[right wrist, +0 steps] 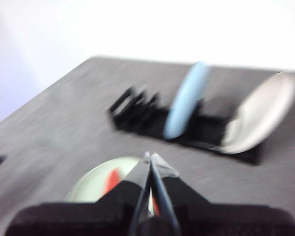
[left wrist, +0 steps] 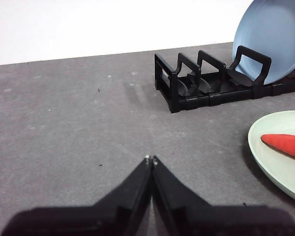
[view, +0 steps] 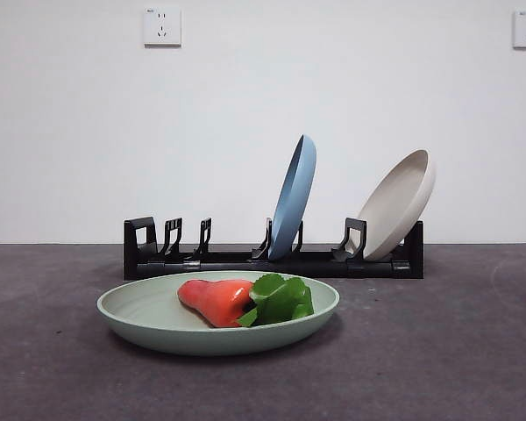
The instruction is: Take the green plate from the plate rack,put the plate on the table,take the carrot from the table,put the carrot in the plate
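My left gripper point(left wrist: 151, 160) hung low over the bare table point(left wrist: 78, 123), its two black jaws pressed tip to tip and holding nothing, with the near end of the plate rack point(left wrist: 196, 86) ahead of it and the green plate point(left wrist: 280, 157) off to one side. My right gripper point(right wrist: 150, 158) sat higher, looking down at a slant, and its jaws were likewise drawn together and empty; that wrist picture was blurred, so finer detail there was lost to me. Neither arm showed in the front view. Below the right gripper lay the green plate point(view: 217, 312), flat on the table point(view: 438, 351) in front of the plate rack point(view: 272, 254) and apart from it. The one carrot point(view: 217, 300) lay inside that plate on its side, its green leaves pointing toward the blue plate's end of the rack. I counted three plates in all: the green one on the table and two standing in the rack, a blue plate point(view: 294, 195) near the middle and a beige plate point(view: 399, 203) at the far end, both leaning. The rack's other slots held nothing.
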Robot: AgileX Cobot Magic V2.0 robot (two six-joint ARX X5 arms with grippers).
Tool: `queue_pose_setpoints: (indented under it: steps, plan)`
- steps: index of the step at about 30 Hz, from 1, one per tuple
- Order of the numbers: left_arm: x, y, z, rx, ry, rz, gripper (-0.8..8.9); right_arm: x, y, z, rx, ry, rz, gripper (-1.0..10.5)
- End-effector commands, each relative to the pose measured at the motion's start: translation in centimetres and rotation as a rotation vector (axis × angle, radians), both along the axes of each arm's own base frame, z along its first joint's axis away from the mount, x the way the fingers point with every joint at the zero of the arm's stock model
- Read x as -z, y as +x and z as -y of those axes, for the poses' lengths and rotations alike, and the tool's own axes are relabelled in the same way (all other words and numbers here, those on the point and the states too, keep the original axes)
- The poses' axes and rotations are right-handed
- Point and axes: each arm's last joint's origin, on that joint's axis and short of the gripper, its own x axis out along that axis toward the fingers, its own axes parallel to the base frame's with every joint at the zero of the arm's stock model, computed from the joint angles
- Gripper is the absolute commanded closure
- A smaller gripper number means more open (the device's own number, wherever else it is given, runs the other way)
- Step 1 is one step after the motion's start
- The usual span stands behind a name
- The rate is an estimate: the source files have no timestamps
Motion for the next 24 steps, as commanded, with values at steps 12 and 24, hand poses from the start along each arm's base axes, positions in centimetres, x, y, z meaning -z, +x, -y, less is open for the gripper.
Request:
queue_pose_setpoints:
  steps: [12,24]
  plan:
    - [0.4,0.1,0.0,-0.004,-0.006,-0.01,8.17,16.5,-0.1,3.1,0.278,-0.038,0.238,9.5]
    - [0.4,0.1,0.0,-0.004,-0.006,-0.011,8.16,22.7,-0.1,3.1,0.29,0.011,0.108,9.5]
